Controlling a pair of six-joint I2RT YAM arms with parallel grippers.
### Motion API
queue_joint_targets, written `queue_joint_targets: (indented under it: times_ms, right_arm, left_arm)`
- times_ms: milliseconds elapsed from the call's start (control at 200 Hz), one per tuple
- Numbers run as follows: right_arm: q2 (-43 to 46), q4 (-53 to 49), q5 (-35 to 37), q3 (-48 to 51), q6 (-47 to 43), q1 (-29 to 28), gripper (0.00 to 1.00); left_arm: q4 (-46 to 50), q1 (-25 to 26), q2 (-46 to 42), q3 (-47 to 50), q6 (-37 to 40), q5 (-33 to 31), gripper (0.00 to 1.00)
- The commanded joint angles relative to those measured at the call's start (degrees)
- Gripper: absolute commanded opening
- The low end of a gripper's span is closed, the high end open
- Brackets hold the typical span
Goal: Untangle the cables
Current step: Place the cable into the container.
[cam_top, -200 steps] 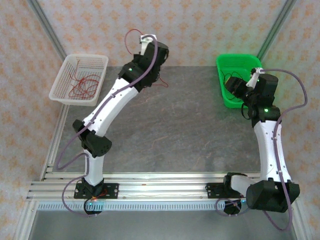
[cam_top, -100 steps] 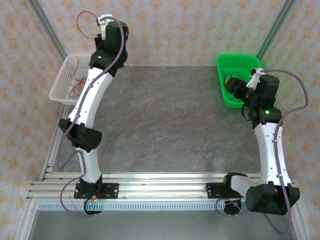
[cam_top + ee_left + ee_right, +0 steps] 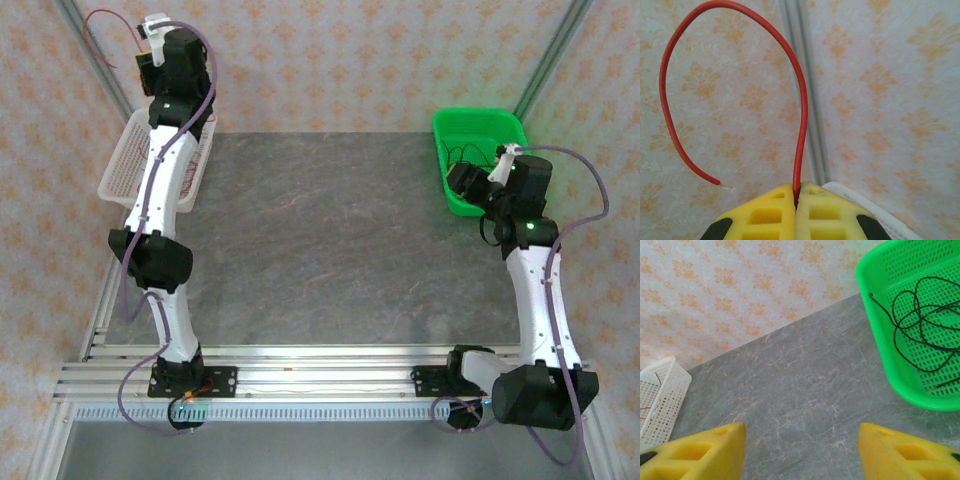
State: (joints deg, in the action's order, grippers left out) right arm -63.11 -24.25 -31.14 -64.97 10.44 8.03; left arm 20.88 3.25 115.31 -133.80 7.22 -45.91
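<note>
Red cable (image 3: 801, 100): one length is pinched between the closed yellow fingers of the left tool (image 3: 796, 197). From the grip it rises, arches over to the left and comes down to a free end with a bare tip, hanging in the air against the patterned wall (image 3: 880, 75). In the top view the left arm is stretched up and away toward the far left corner, with the left tool (image 3: 148, 45) raised above the white basket (image 3: 120, 170) and the Red cable (image 3: 100, 20) looping out to its left.

Black cables (image 3: 920, 315): a loose bundle of overlapping loops lies inside the green basket (image 3: 885, 355), which sits at the far right of the worktop (image 3: 790, 390). In the top view they show as thin dark lines (image 3: 470, 155) on the floor of the green basket (image 3: 478, 122).

Right tool (image 3: 802, 440): fingers stand wide apart with nothing between them, over bare worktop (image 3: 330, 230) just beside the green basket's near-left side. In the top view the right tool (image 3: 462, 182) is at that basket's near edge.

White basket (image 3: 660, 395): a short trace of red wire (image 3: 657, 376) shows through its mesh; how much lies inside cannot be told.
</note>
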Motion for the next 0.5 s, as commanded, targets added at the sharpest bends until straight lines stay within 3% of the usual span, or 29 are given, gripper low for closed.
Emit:
queue_joint_targets:
  times_ms: [0, 496]
  right_arm:
    - [0.0, 0.7, -0.6, 0.7, 0.7, -0.4, 0.60]
    - [-0.9, 3.0, -1.7, 2.7, 3.8, -2.7, 0.58]
  left_arm:
    - [-2.2, -2.4, 1.8, -0.5, 0.9, -1.1, 0.00]
    - [0.5, -13.1, 11.3, 5.3, -7.7, 4.3, 0.00]
